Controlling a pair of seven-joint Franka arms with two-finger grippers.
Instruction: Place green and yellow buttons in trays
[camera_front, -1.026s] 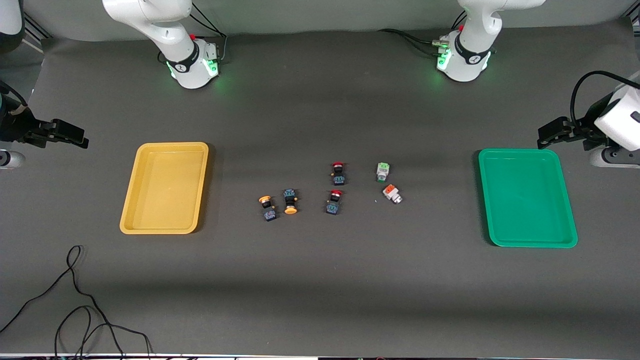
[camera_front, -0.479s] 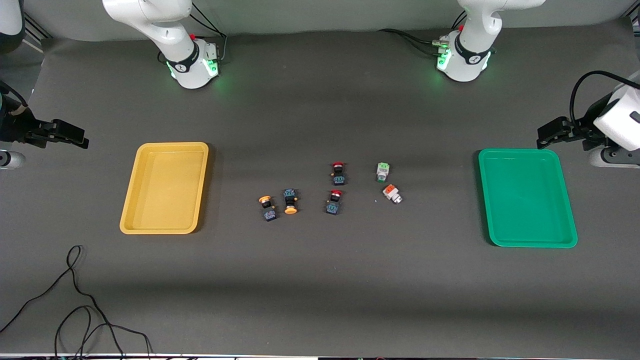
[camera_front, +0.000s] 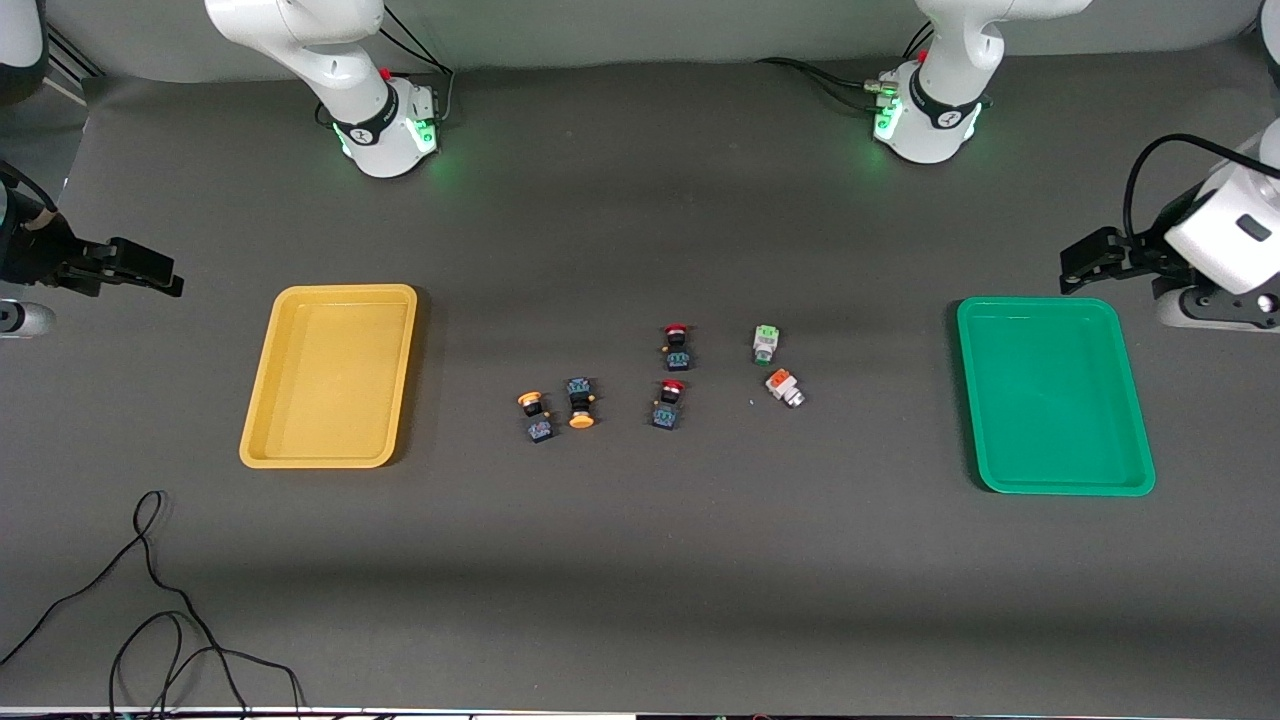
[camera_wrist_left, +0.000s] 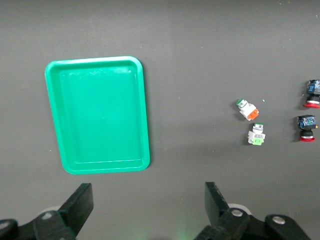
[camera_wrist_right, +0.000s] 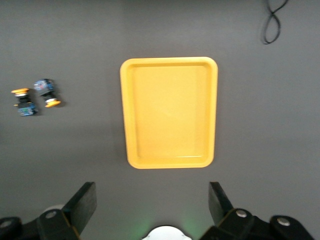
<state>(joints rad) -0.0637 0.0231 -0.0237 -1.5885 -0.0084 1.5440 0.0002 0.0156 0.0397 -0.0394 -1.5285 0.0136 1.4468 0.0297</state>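
Table (camera_front: 640, 600) carries trays (camera_front: 330, 375), buttons (camera_front: 581, 402), cable (camera_front: 150, 610).

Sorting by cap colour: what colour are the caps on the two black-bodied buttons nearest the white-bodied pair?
Red caps on both, clearest in the front view.

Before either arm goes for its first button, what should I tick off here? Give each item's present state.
1. Left gripper open, holding nothing: ok.
2. Right gripper open, holding nothing: ok.
3. Yellow tray has nothing in it: ok.
4. Green tray has nothing in it: ok.
5. Two yellow-capped buttons on the table, apart from the red-capped buttons: ok.
6. Two white-bodied buttons lie close together; finger room between them: cannot tell.
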